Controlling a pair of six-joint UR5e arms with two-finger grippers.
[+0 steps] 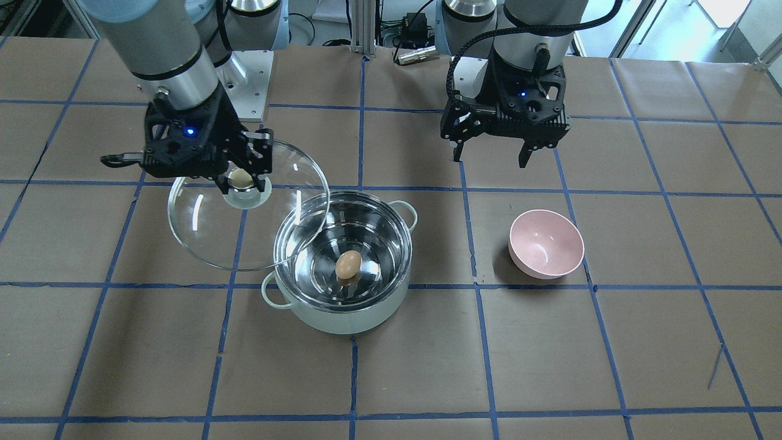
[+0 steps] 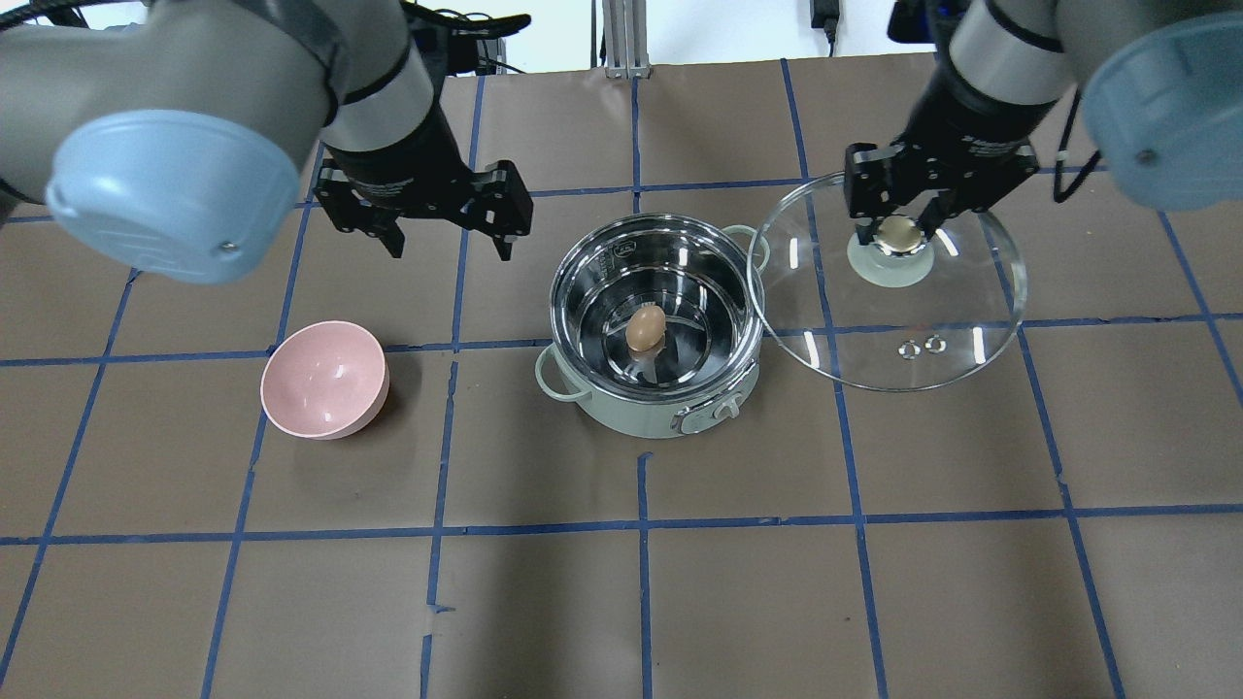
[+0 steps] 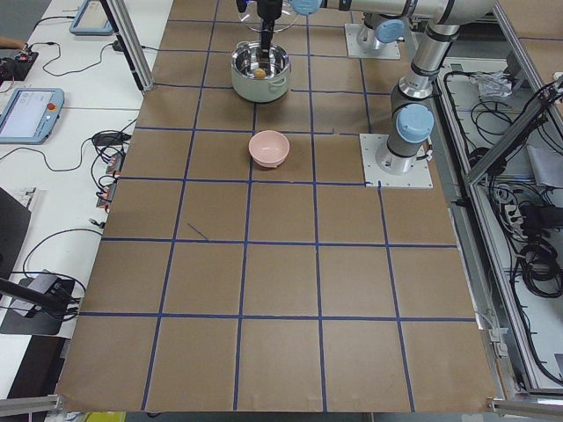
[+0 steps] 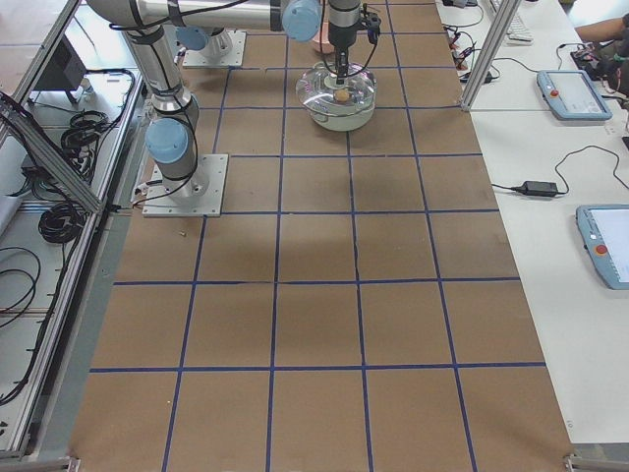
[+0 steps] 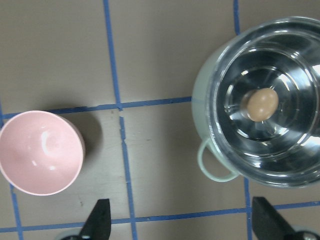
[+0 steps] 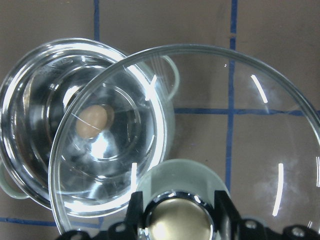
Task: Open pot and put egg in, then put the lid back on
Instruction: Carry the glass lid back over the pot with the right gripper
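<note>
The mint-green pot (image 2: 621, 408) stands open at the table's middle, with the tan egg (image 2: 646, 328) on its steel bottom; both also show in the front view, pot (image 1: 342, 318) and egg (image 1: 348, 265). My right gripper (image 2: 898, 233) is shut on the cream knob of the glass lid (image 2: 903, 330) and holds it in the air beside the pot, its edge overlapping the pot's rim (image 1: 244, 232). My left gripper (image 2: 449, 238) is open and empty, raised between the pot and the pink bowl. The left wrist view shows the egg (image 5: 261, 104) in the pot.
A pink bowl (image 2: 325, 379) sits empty on the table on my left, also in the front view (image 1: 545, 243). Blue tape lines grid the brown table. Both arm bases stand at the table's back edge.
</note>
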